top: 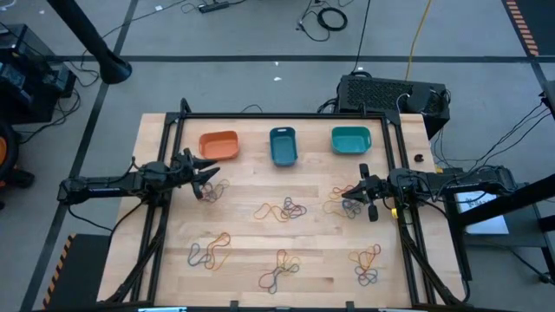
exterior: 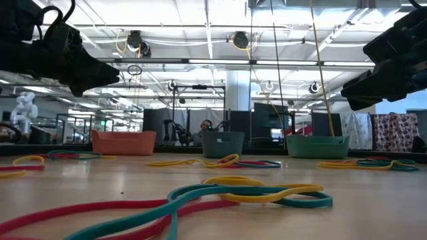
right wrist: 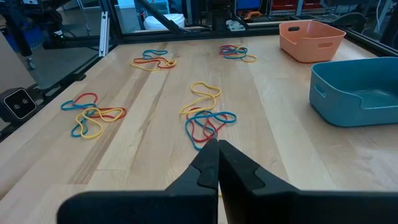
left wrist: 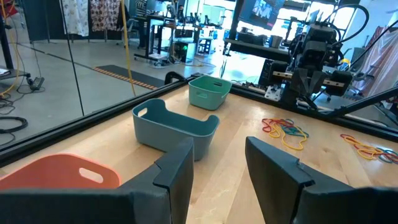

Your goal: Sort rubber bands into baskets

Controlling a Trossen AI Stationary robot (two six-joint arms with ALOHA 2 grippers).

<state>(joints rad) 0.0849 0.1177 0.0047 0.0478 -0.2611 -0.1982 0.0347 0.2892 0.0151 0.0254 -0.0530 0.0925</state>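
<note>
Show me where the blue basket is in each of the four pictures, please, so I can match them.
High view: blue basket, middle of the back row.
Low view: centre, far across the table.
Left wrist view: centre, nearest tub.
Right wrist view: at the right edge.
Shared landmark: orange basket, right beside it.

Orange basket (top: 218,145), blue basket (top: 284,145), teal basket (top: 351,140) in a row, rubber bands (top: 284,210) in tangled clusters nearby

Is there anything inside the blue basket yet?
The blue basket looks empty in the right wrist view: bare floor where it shows, no rubber bands. Its near wall hides part of the bottom, so that strip cannot be checked.
</note>
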